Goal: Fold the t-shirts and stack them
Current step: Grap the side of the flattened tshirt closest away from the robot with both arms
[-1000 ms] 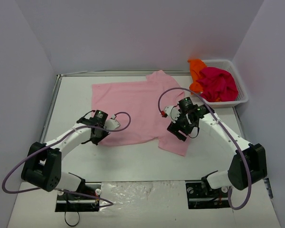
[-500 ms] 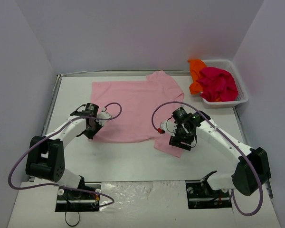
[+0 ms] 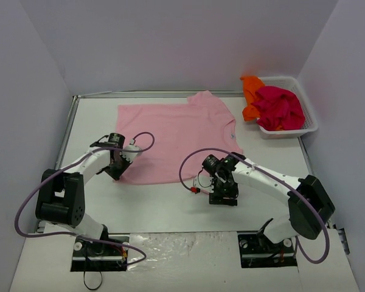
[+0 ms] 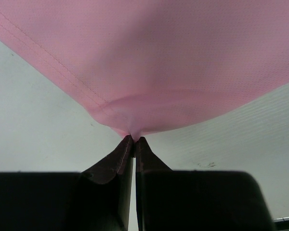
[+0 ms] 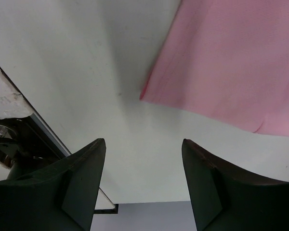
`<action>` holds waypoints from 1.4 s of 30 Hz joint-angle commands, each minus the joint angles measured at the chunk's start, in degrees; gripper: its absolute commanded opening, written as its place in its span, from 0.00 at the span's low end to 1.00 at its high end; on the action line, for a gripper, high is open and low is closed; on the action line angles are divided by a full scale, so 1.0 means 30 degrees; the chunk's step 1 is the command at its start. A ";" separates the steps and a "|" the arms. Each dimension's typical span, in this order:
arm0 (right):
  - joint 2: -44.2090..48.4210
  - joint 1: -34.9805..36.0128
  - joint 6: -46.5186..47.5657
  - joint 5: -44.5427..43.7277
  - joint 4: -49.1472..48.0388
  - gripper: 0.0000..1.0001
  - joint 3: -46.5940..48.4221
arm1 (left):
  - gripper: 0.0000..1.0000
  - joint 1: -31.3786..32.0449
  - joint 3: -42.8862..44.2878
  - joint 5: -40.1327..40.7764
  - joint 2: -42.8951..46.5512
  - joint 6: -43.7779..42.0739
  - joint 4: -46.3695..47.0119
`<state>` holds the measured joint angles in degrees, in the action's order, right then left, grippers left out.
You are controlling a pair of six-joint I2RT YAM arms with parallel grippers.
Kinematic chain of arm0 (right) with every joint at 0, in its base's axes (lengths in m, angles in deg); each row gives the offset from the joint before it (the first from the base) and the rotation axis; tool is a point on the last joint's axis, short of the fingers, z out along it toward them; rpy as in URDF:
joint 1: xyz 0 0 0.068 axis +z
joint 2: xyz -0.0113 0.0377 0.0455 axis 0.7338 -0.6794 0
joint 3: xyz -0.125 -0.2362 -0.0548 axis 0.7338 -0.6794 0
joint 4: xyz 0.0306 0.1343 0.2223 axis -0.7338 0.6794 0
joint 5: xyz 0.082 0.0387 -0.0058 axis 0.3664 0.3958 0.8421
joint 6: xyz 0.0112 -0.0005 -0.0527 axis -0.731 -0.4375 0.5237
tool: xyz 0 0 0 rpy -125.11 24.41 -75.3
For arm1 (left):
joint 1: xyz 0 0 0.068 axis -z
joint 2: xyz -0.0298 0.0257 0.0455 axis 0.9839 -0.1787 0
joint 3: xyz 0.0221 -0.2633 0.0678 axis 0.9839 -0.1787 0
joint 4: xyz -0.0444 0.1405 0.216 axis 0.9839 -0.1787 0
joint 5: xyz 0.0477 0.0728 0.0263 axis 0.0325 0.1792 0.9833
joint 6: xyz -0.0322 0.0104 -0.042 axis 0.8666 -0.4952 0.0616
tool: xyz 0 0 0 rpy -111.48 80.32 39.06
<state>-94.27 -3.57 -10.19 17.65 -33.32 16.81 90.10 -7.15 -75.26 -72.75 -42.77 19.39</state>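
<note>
A light pink t-shirt (image 3: pixel 176 137) lies spread flat on the white table. My left gripper (image 3: pixel 117 173) is shut on its near left corner; in the left wrist view the fingertips (image 4: pixel 134 139) pinch a small peak of pink cloth (image 4: pixel 159 62). My right gripper (image 3: pixel 222 194) is open and empty over bare table, just in front of the shirt's near edge. In the right wrist view the gripper (image 5: pixel 143 142) has its jaws wide apart, and the shirt's corner (image 5: pixel 231 62) lies ahead of them. A magenta-red shirt (image 3: pixel 280 106) and an orange shirt (image 3: pixel 251 85) sit bunched in the basket.
A white mesh basket (image 3: pixel 310 125) stands at the far right, against the right wall. A raised rail (image 3: pixel 67 140) runs along the table's left edge. Purple cables loop off both arms above the table.
My right gripper has moved toward the near left, off the shirt, and the flap at the shirt's near right still sticks out, mostly hidden behind the gripper. My left gripper has shifted slightly left with the corner.
</note>
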 commanded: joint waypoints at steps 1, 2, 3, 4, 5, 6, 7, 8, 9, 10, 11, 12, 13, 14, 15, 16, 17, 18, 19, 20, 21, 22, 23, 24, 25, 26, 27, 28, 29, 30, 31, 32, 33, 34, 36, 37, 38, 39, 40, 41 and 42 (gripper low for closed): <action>-0.0608 0.0249 -0.0258 -0.0186 0.0338 0.60 -0.0443 | 0.02 -0.0241 0.0924 -0.0584 -0.0114 0.0306 -0.0639; -0.0755 0.0307 -0.0346 -0.0216 0.0191 0.60 -0.0561 | 0.02 -0.0271 0.0954 -0.0584 -0.0143 0.0335 -0.0610; -0.0873 0.0337 -0.0376 -0.0246 -0.0158 0.60 -0.0678 | 0.02 -0.0329 0.0925 -0.0555 -0.0202 0.0335 -0.0610; -0.1019 0.0337 -0.0376 0.0015 -0.0220 0.60 -0.0708 | 0.02 -0.0330 0.0896 -0.0555 -0.0202 0.0364 -0.0552; -0.1281 0.0337 -0.0463 0.0076 -0.0307 0.60 -0.0651 | 0.02 -0.0359 0.0866 -0.0613 -0.0231 0.0364 -0.0522; -0.1371 0.0366 -0.0696 0.0076 -0.0598 0.60 -0.0592 | 0.02 -0.0388 0.0837 -0.0584 -0.0232 0.0335 -0.0493; -0.1488 0.0366 -0.0814 -0.0156 -0.0717 0.60 -0.0447 | 0.02 -0.0388 0.0808 -0.0584 -0.0232 0.0335 -0.0463; -0.1837 0.0366 -0.0903 -0.0303 -0.0776 0.60 -0.0358 | 0.02 -0.0417 0.0778 -0.0584 -0.0203 0.0364 -0.0463; -0.2015 0.0395 -0.1049 -0.0363 -0.0806 0.60 -0.0299 | 0.02 -0.0446 0.0778 -0.0613 -0.0173 0.0364 -0.0405; -0.2394 0.0367 -0.1108 -0.0363 -0.0835 0.60 -0.0241 | 0.02 -0.0447 0.0778 -0.0642 -0.0144 0.0364 -0.0405; -0.2542 0.0395 -0.1167 -0.0334 -0.0865 0.59 -0.0124 | 0.02 -0.0476 0.0778 -0.0642 -0.0086 0.0364 -0.0434; -0.2660 0.0396 -0.1225 -0.0334 -0.0981 0.59 -0.0094 | 0.02 -0.0447 0.0749 -0.0671 -0.0056 0.0364 -0.0405; -0.2922 0.0425 -0.1313 -0.0334 -0.1069 0.59 -0.0094 | 0.02 -0.0476 0.0720 -0.0672 -0.0027 0.0393 -0.0347; -0.3041 0.0454 -0.1372 -0.0392 -0.1099 0.59 -0.0094 | 0.02 -0.0476 0.0662 -0.0701 0.0061 0.0365 -0.0317; -0.3129 0.0454 -0.1430 -0.0508 -0.1273 0.59 -0.0065 | 0.02 -0.0505 0.0603 -0.0672 0.0090 0.0364 -0.0288; -0.3333 0.0454 -0.1605 -0.0742 -0.1478 0.59 -0.0064 | 0.02 -0.0505 0.0573 -0.0672 0.0120 0.0364 -0.0287; -0.3422 0.0454 -0.1694 -0.0860 -0.1596 0.59 -0.0035 | 0.02 -0.0505 0.0573 -0.0701 0.0120 0.0393 -0.0287; -0.3481 0.0454 -0.1782 -0.0890 -0.1684 0.59 -0.0006 | 0.02 -0.0505 0.0573 -0.0730 0.0178 0.0394 -0.0316; -0.3568 0.0454 -0.1840 -0.0890 -0.1743 0.59 0.0023 | 0.02 -0.0505 0.0573 -0.0759 0.0237 0.0423 -0.0317; -0.3656 0.0454 -0.1928 -0.0832 -0.1802 0.59 0.0053 | 0.02 -0.0505 0.0602 -0.0818 0.0353 0.0452 -0.0317; -0.3715 0.0454 -0.1958 -0.0774 -0.1860 0.59 0.0111 | 0.02 -0.0505 0.0660 -0.0876 0.0383 0.0452 -0.0375; -0.3890 0.0454 -0.2016 -0.0831 -0.1919 0.59 0.0141 | 0.02 -0.0505 0.0690 -0.0906 0.0442 0.0452 -0.0404; -0.3979 0.0454 -0.2104 -0.0861 -0.1978 0.59 0.0141 | 0.02 -0.0505 0.0690 -0.0906 0.0442 0.0452 -0.0434; -0.4066 0.0454 -0.2134 -0.0919 -0.2036 0.59 0.0141 | 0.02 -0.0505 0.0690 -0.0906 0.0471 0.0481 -0.0405; -0.4270 0.0454 -0.2250 -0.0978 -0.2124 0.59 0.0170 | 0.02 -0.0505 0.0690 -0.0906 0.0472 0.0453 -0.0376; -0.4388 0.0454 -0.2280 -0.0978 -0.2125 0.58 0.0170 | 0.02 -0.0505 0.0661 -0.0906 0.0472 0.0452 -0.0375; -0.4506 0.0454 -0.2309 -0.0978 -0.2154 0.57 0.0199 | 0.02 -0.0505 0.0632 -0.0906 0.0472 0.0452 -0.0346; -0.4652 0.0483 -0.2368 -0.0978 -0.2154 0.55 0.0199 | 0.02 -0.0505 0.0603 -0.0877 0.0472 0.0452 -0.0346; -0.4769 0.0484 -0.2397 -0.1007 -0.2125 0.54 0.0199 | 0.02 -0.0505 0.0573 -0.0877 0.0501 0.0452 -0.0317; -0.4799 0.0513 -0.2427 -0.1008 -0.2154 0.53 0.0199 | 0.02 -0.0505 0.0573 -0.0877 0.0530 0.0423 -0.0317; -0.4916 0.0484 -0.2456 -0.1037 -0.2154 0.52 0.0141 | 0.02 -0.0505 0.0544 -0.0877 0.0530 0.0452 -0.0317; -0.4975 0.0484 -0.2485 -0.1037 -0.2212 0.51 0.0112 | 0.03 -0.0476 0.0544 -0.0877 0.0559 0.0394 -0.0317; -0.5092 0.0513 -0.2544 -0.1066 -0.2213 0.51 0.0083 | 0.02 -0.0505 0.0544 -0.0877 0.0559 0.0394 -0.0317; -0.5151 0.0484 -0.2544 -0.1124 -0.2271 0.50 0.0024 | 0.02 -0.0505 0.0544 -0.0906 0.0588 0.0423 -0.0259; -0.5297 0.0483 -0.2690 -0.1213 -0.2446 0.47 -0.0035 | 0.02 -0.0505 0.0544 -0.0906 0.0618 0.0394 -0.0287; -0.5356 0.0513 -0.2749 -0.1213 -0.2534 0.43 -0.0093 | 0.02 -0.0505 0.0515 -0.0906 0.0647 0.0423 -0.0287; -0.5443 0.0455 -0.2778 -0.1764 -0.2593 0.40 -0.0123 | 0.02 -0.0505 0.0514 -0.0906 0.0676 0.0394 -0.0258; -0.5560 0.0454 -0.2837 -0.1856 -0.2651 0.34 -0.0123 | 0.02 -0.0505 0.0485 -0.0906 0.0677 0.0423 -0.0287; -0.5619 0.0454 -0.2895 -0.1944 -0.2739 0.32 -0.0123 | 0.02 -0.0505 0.0485 -0.0906 0.0735 0.0394 -0.0258; -0.5678 0.0454 -0.2896 -0.1974 -0.2769 0.30 -0.0123 | 0.02 -0.0505 0.0485 -0.0935 0.0735 0.0365 -0.0287; -0.5737 0.0454 -0.2954 -0.2032 -0.2798 0.28 -0.0123 | 0.02 -0.0505 0.0485 -0.0906 0.0793 0.0364 -0.0287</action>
<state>-109.54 -2.48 -18.17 13.13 -41.89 16.22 88.99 -6.67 -77.58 -72.90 -42.20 19.44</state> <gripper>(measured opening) 0.295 0.034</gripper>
